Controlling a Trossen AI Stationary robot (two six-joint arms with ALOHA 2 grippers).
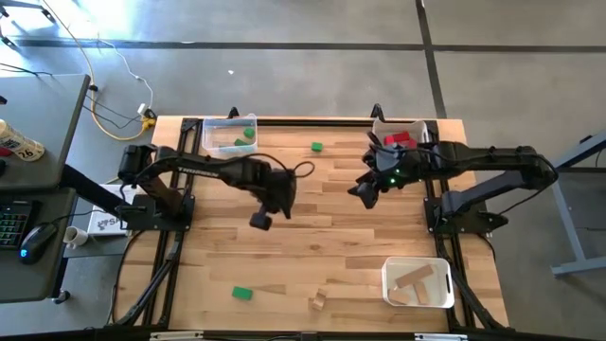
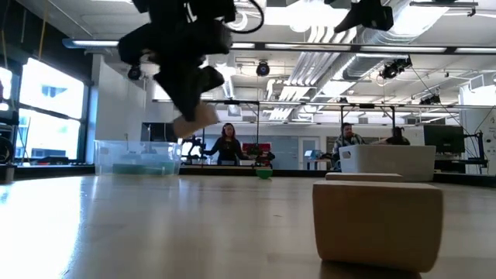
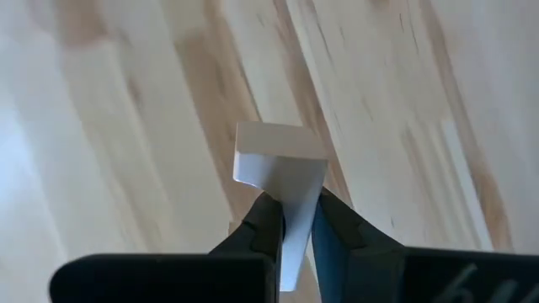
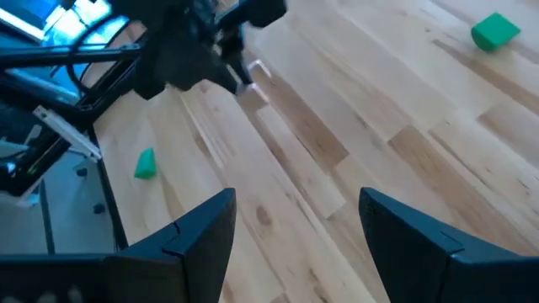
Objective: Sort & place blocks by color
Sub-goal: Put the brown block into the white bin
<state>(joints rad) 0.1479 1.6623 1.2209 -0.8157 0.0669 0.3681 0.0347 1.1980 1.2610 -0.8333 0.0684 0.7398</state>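
Observation:
A plain light-wood block (image 3: pixel 278 164) hangs above the middle of the table with my left gripper (image 1: pixel 260 220) shut on it. The low view shows this block (image 2: pixel 194 120) well clear of the tabletop. Right of centre, my right gripper (image 1: pixel 365 194) is held high over the table, open, with nothing between its fingers (image 4: pixel 202 231). Loose blocks lie flat on the table: a green one (image 1: pixel 316 147) at the far middle, a second green one (image 1: pixel 242 293) and a plain wood one (image 1: pixel 318 301) at the near edge. My left gripper pinches the plain wood block between its two fingers (image 3: pixel 268 225), on two opposite sides of the block's upper part (image 3: pixel 295 210). The fingers come from above, pointing steeply down. The block's lower end (image 3: pixel 274 151) sticks out past the fingertips, lifted clear of the table.
A clear bin (image 1: pixel 230 135) holding green blocks stands at the far left. At the far right a bin (image 1: pixel 398 133) holds red blocks. A white bin (image 1: pixel 417 282) with plain wood pieces stands at the near right. People sit in the room beyond the table.

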